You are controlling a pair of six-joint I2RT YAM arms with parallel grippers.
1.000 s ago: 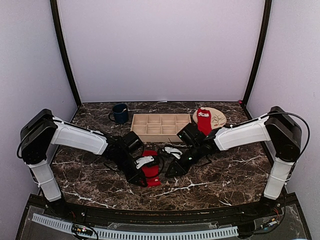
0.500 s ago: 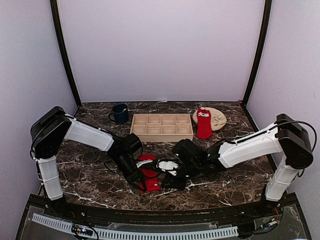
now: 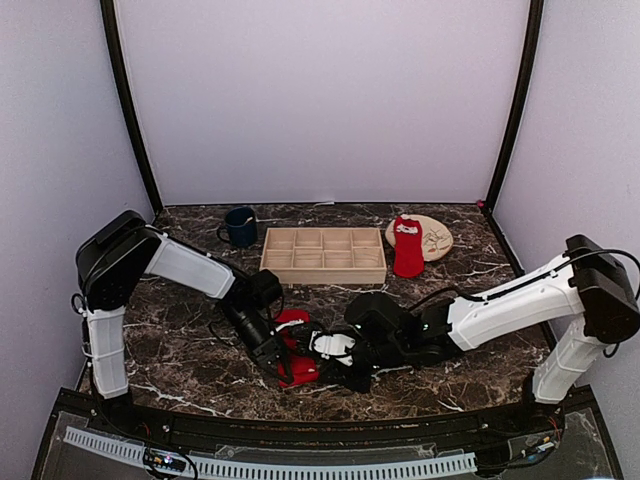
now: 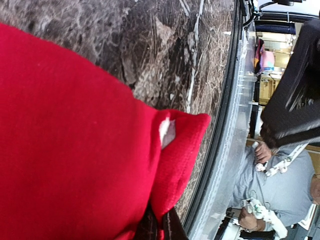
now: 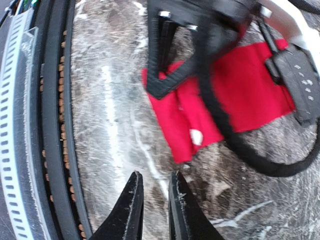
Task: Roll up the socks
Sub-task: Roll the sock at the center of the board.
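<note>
One red sock [image 3: 300,372] lies flat on the marble table near its front edge. My left gripper [image 3: 283,352] is over it. In the left wrist view the red sock [image 4: 75,140] fills most of the frame's left half and the left gripper [image 4: 161,222] is shut on a fold of its edge. My right gripper [image 3: 338,364] is low beside the sock's right side. In the right wrist view the right gripper [image 5: 154,174] is narrowly open and empty, just short of the sock's corner [image 5: 182,117]. The second red sock [image 3: 407,246] lies across the tan plate [image 3: 435,236] at the back right.
A wooden compartment tray [image 3: 324,254] stands at the back centre, with a dark blue mug [image 3: 240,227] to its left. The table's front rim with a black rail [image 5: 50,125] is close to the right gripper. A black cable [image 5: 235,145] loops over the sock.
My right arm has swung from the table's middle toward the front, bringing its gripper beside the near sock. My left gripper has shifted slightly nearer along the sock.
</note>
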